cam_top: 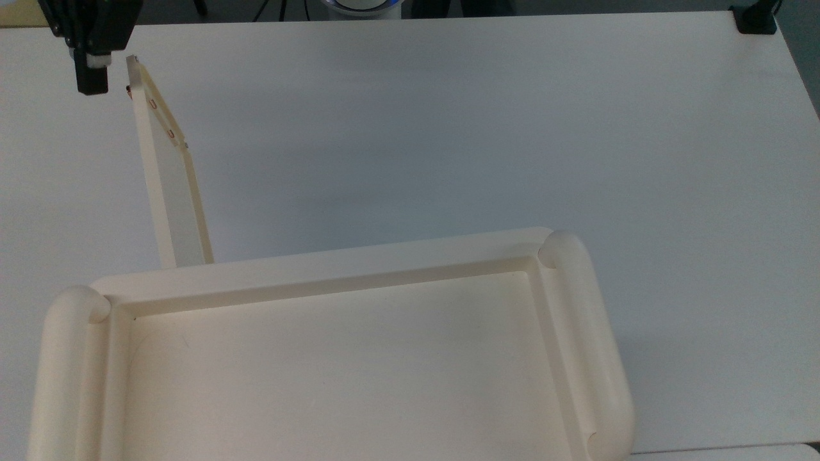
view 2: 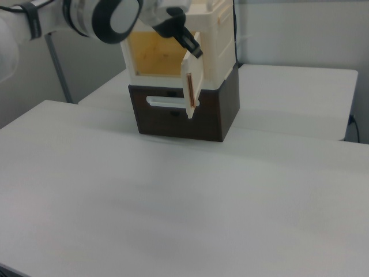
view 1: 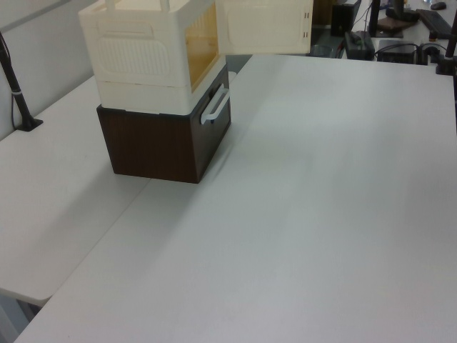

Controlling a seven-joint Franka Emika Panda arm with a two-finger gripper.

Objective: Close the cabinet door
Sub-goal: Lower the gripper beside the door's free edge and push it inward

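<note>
White table (cam_top: 487, 128): bare, wide, under everything
Cabinet (view 1: 146, 53): cream box stacked on a dark brown drawer unit (view 1: 161, 146) in left view
Cabinet door (cam_top: 168, 173): swung wide open, copper knob near free edge
Gripper (cam_top: 91, 75): just beside door's free edge in top view; fingers, can't tell
Right view: amber-lit interior

- Setting: robotics laboratory or office workroom.
- Evidence: plain white table (view 1: 321, 179), camera stand (view 1: 18, 96) clamped at its edge, monitors and cabling (view 1: 400, 32) beyond its far edge, robot arm (view 2: 86, 17) present.
</note>
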